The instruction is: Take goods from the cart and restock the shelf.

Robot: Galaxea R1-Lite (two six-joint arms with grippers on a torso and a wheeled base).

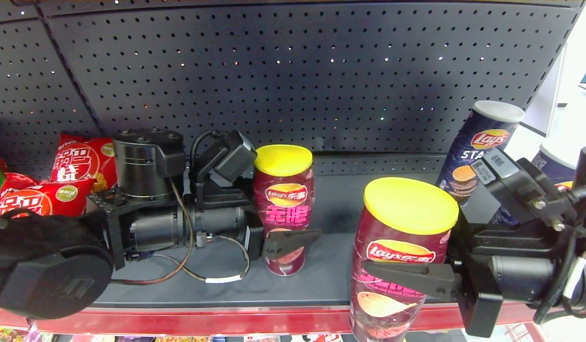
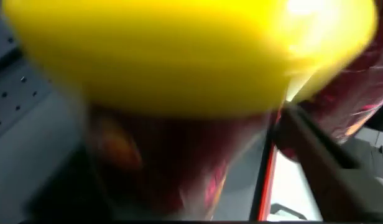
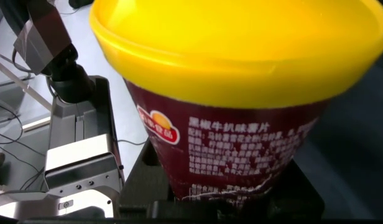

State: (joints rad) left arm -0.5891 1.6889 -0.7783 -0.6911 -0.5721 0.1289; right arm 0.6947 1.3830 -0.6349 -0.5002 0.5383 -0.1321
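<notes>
While the left gripper (image 1: pixel 287 236) releases a yellow-lidded can (image 1: pixel 283 192) upright on the shelf (image 1: pixel 338 223), the right gripper (image 1: pixel 403 268) clasps a second can (image 1: pixel 407 237) at its front edge.

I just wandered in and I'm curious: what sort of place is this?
Likely a shop, or a mock one: a dark pegboard-backed metal shelf, yellow-lidded maroon crisp canisters and red foil snack bags.

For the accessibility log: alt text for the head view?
The left gripper releases the left can, maroon with a yellow lid, standing on the shelf; the right gripper holds the matching right can at the shelf's front edge. A blue can leans at back right; red bags lie at left.
</notes>
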